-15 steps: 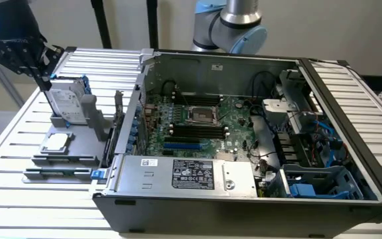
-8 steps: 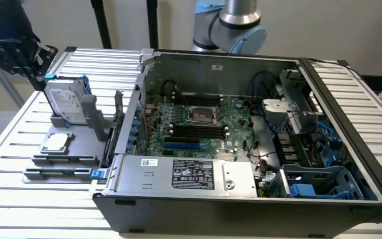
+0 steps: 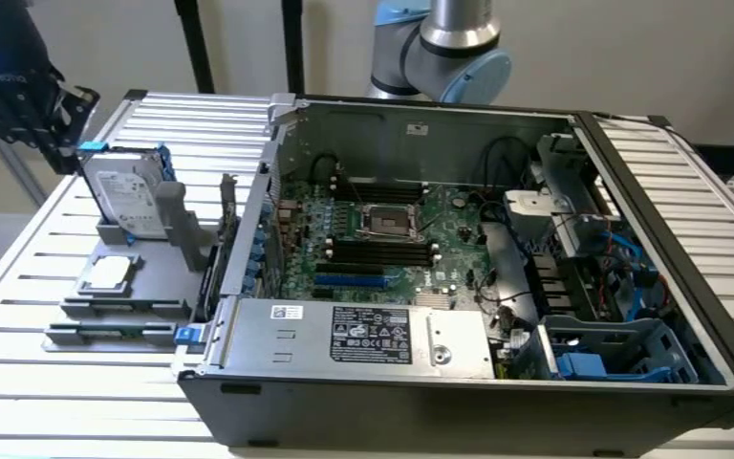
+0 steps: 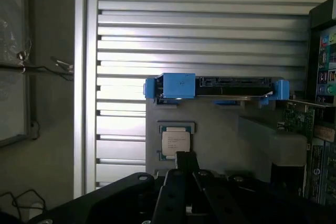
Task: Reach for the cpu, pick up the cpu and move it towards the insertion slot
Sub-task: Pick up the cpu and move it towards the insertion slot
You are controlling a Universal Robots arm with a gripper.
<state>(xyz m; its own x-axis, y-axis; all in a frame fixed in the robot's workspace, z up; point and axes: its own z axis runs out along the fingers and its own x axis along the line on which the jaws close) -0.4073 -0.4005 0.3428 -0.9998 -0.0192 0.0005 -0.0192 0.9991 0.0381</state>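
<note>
The cpu (image 3: 108, 273), a small silvery square chip, lies flat in a grey holder (image 3: 118, 306) on the slatted table, at the exterior view's left of the open computer case. In the wrist view the cpu (image 4: 176, 143) sits just past the dark gripper (image 4: 184, 165). In the exterior view my gripper (image 3: 38, 115) hangs at the far left, above and behind the holder, well apart from the chip. The insertion slot (image 3: 389, 222), a silver-framed square socket, sits on the green board inside the case.
A silver hard drive (image 3: 131, 196) with blue rails (image 4: 215, 87) stands upright in the holder behind the cpu. The case's metal wall (image 3: 265, 191) rises between the holder and the board. Black memory slots (image 3: 374, 251) and cables (image 3: 507, 163) surround the socket.
</note>
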